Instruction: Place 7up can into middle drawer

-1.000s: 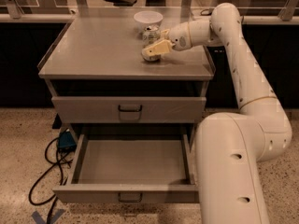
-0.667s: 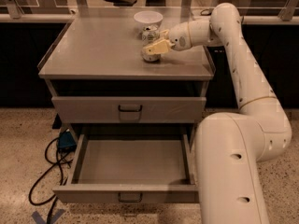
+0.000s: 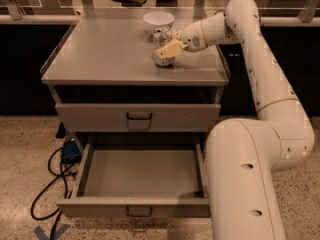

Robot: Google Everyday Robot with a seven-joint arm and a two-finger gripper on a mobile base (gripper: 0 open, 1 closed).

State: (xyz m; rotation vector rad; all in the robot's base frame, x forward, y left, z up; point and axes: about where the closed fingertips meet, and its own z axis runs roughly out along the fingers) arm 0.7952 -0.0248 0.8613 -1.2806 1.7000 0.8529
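Below the cabinet top, your middle drawer stands pulled out toward the front, so the drop should need no opening step. The arm reaches in over the top's right edge, probably to stay clear of the white bowl at the back edge. Your gripper sits low, just right of centre and in front of the bowl. It is right at the 7up can, which rests on the surface. It has just closed on the can. Confirm the grip before lifting.

The tool is low over the cabinet top near the white bowl, middle drawer open.
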